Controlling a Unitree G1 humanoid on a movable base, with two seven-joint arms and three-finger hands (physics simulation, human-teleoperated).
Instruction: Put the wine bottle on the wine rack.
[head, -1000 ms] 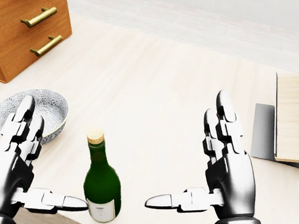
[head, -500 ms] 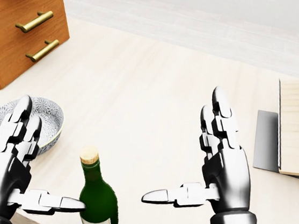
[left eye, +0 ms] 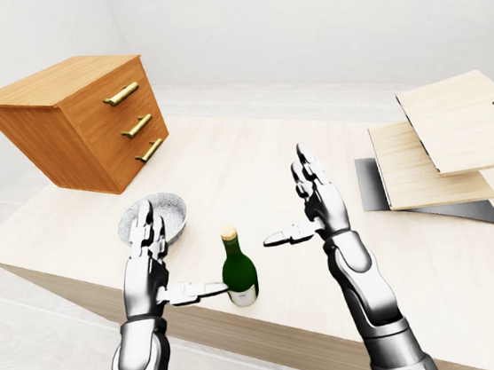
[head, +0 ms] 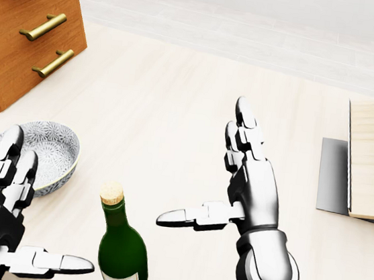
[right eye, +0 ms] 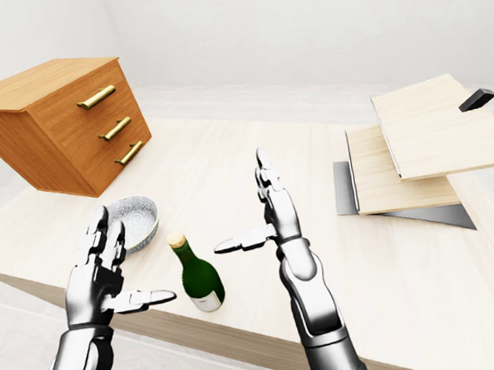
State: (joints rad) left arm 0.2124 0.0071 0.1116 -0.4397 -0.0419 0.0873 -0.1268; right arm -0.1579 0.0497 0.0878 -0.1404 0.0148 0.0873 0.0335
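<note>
A green wine bottle [head: 122, 254] with a cork stands upright on the pale wooden table [head: 163, 110], near the table's edge at the bottom of the head view. My left hand [head: 41, 208] is open just left of the bottle, thumb pointing at it, not touching. My right hand [head: 200, 168] is open to the right of the bottle and above it in the view, thumb pointing left, and empty. Slanted light wooden boards on a grey base [left eye: 439, 150], probably the wine rack, stand at the right of the table.
A patterned grey bowl [head: 54, 145] sits left of the bottle, partly behind my left hand. A wooden drawer chest [left eye: 79, 124] with brass handles stands at the top left. The table's edge [left eye: 201, 329] runs just below the bottle.
My right hand has moved left, closer to the bottle. My left hand has slid left and down, a little away from it. The view shifted slightly; the bottle stands as before.
</note>
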